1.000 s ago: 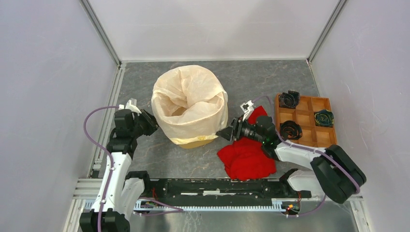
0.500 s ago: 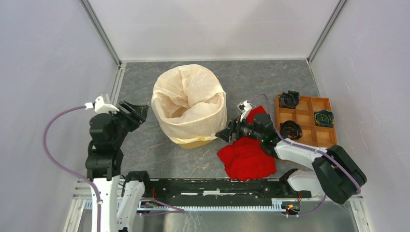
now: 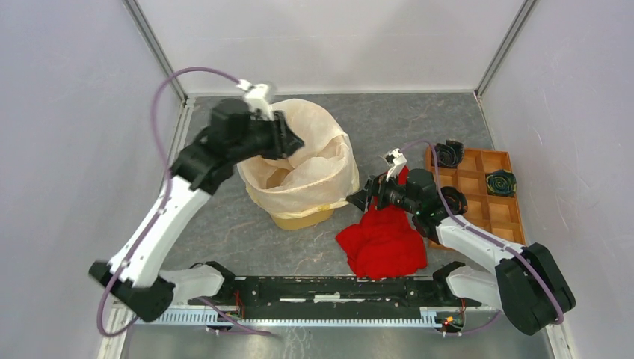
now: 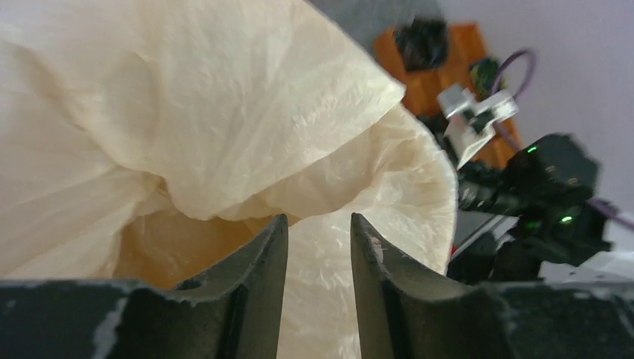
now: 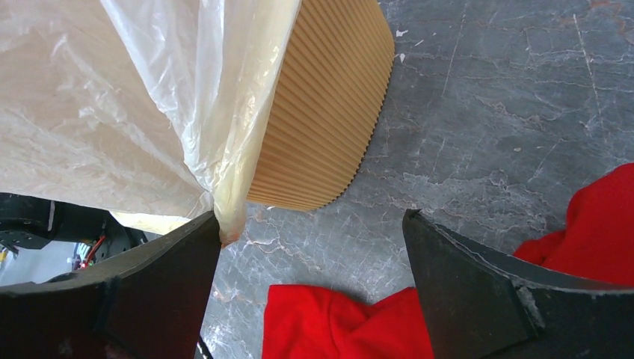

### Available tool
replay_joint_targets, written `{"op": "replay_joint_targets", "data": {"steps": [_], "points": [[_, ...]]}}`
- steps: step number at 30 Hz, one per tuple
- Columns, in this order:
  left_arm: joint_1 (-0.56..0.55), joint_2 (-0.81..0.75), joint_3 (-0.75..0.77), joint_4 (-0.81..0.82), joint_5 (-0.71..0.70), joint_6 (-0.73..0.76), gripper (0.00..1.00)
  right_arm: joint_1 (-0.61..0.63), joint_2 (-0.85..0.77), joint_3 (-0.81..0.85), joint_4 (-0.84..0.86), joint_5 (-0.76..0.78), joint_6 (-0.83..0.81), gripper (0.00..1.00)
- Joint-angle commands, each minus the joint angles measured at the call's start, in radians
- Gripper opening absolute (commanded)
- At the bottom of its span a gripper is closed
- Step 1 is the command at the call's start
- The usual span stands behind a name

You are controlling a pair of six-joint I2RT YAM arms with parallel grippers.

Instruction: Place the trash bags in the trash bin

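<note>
The trash bag (image 3: 299, 161) is already on the trash bin (image 3: 303, 219). It hangs over the rim like a big puffy hat, and only a strip of yellow bin peeks out at the bottom. I think most of the job is done. What looks left is to push the loose middle down inside and pull the floppy top flat around the rim.

The left end effector (image 3: 290, 140) hangs over the back-left side of the bag. It is about half open and I see nothing pinched in it. The bag lies right under and ahead of it.

The right end effector (image 3: 357, 200) is spread wide and holds nothing. The bag's edge is just beside one finger, with the red cloth (image 3: 381, 243) below it and the wooden tray (image 3: 497, 211) behind it.

From above I see both arms and the whole bag on the worktop (image 3: 224, 224). The left wrist view shows the hollow inside the bag, with a big fold sagging over it. The right wrist view shows the bin's ribbed wall under the bag's hem.
</note>
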Motion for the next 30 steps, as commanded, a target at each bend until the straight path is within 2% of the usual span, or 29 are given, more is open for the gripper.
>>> {"op": "replay_joint_targets", "data": {"steps": [1, 5, 8, 11, 14, 18, 22, 26, 28, 30], "points": [[-0.137, 0.128, 0.027, -0.076, -0.235, 0.071, 0.4, -0.01, -0.002, 0.035, 0.01, -0.013, -0.004, 0.97], [-0.147, 0.246, -0.019, -0.047, -0.366, 0.094, 0.37, -0.011, -0.016, 0.029, 0.005, -0.015, 0.0, 0.98], [-0.145, 0.309, -0.052, 0.04, -0.341, 0.096, 0.37, -0.011, -0.005, 0.026, 0.027, -0.016, 0.014, 0.97], [-0.138, 0.354, -0.093, 0.14, -0.321, 0.068, 0.37, -0.011, 0.021, 0.013, 0.102, -0.039, 0.066, 0.93], [-0.106, 0.382, -0.134, 0.224, -0.359, 0.031, 0.38, -0.011, 0.075, -0.027, 0.256, -0.059, 0.153, 0.78], [-0.016, 0.395, -0.185, 0.32, -0.306, -0.004, 0.38, -0.01, 0.204, -0.037, 0.398, -0.088, 0.228, 0.54], [0.032, 0.415, -0.179, 0.356, -0.293, 0.001, 0.39, -0.005, 0.355, -0.033, 0.557, -0.142, 0.302, 0.39], [0.037, 0.459, -0.168, 0.312, -0.288, 0.011, 0.39, 0.006, 0.425, -0.03, 0.64, -0.165, 0.348, 0.38], [0.031, 0.435, -0.185, 0.315, -0.28, 0.013, 0.42, 0.011, 0.404, -0.021, 0.606, -0.159, 0.328, 0.4], [0.028, 0.396, -0.193, 0.313, -0.284, 0.025, 0.47, 0.011, 0.361, 0.003, 0.497, -0.142, 0.27, 0.46]]}}
